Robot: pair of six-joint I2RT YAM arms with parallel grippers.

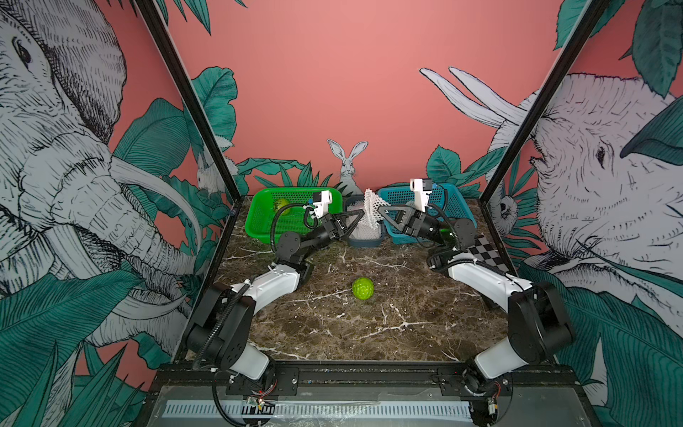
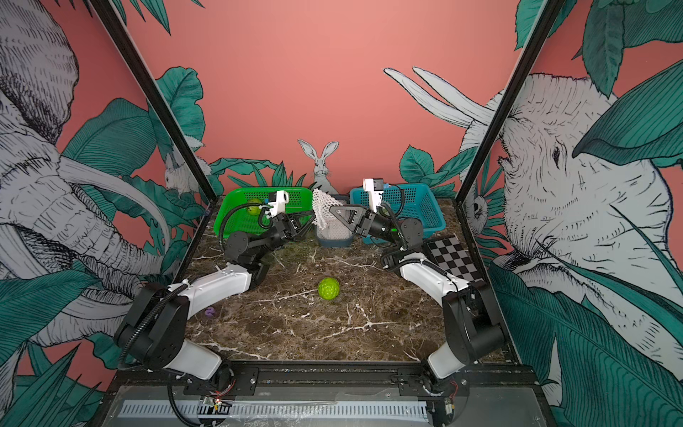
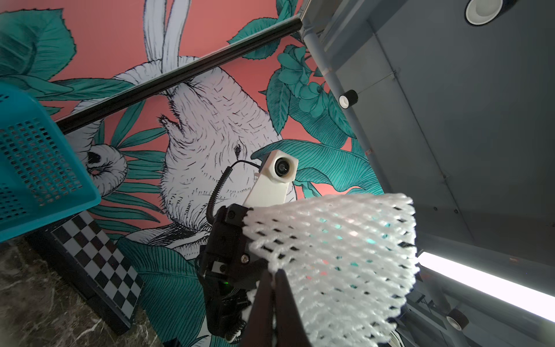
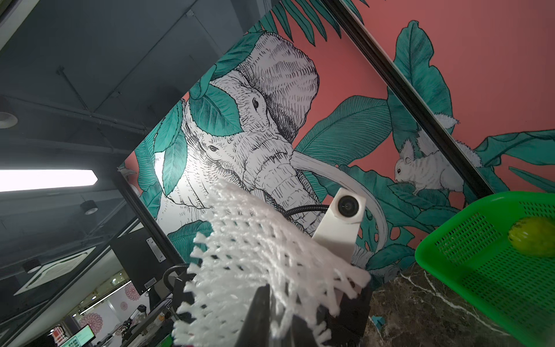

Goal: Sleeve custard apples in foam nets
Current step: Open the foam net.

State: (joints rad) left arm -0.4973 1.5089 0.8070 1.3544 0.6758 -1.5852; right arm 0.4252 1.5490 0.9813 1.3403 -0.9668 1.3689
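Observation:
A white foam net (image 1: 371,208) hangs stretched between my two grippers above a grey tub (image 1: 366,240), and it shows in both top views (image 2: 322,210). My left gripper (image 1: 363,213) (image 3: 274,274) is shut on one edge of the foam net (image 3: 336,255). On the opposite edge of the net (image 4: 255,255) my right gripper (image 1: 379,211) (image 4: 271,290) is shut too. One bumpy green custard apple (image 1: 362,288) (image 2: 328,288) lies alone on the marble table, nearer the front than both grippers. Another custard apple (image 1: 281,203) (image 4: 531,235) rests in the green basket (image 1: 258,222).
More white nets fill the grey tub (image 2: 334,240) between the green basket (image 2: 229,218) and a blue basket (image 1: 458,210) at the back. A checkerboard plate (image 2: 452,258) lies at the right edge. A small purple object (image 2: 209,313) sits beside the left arm.

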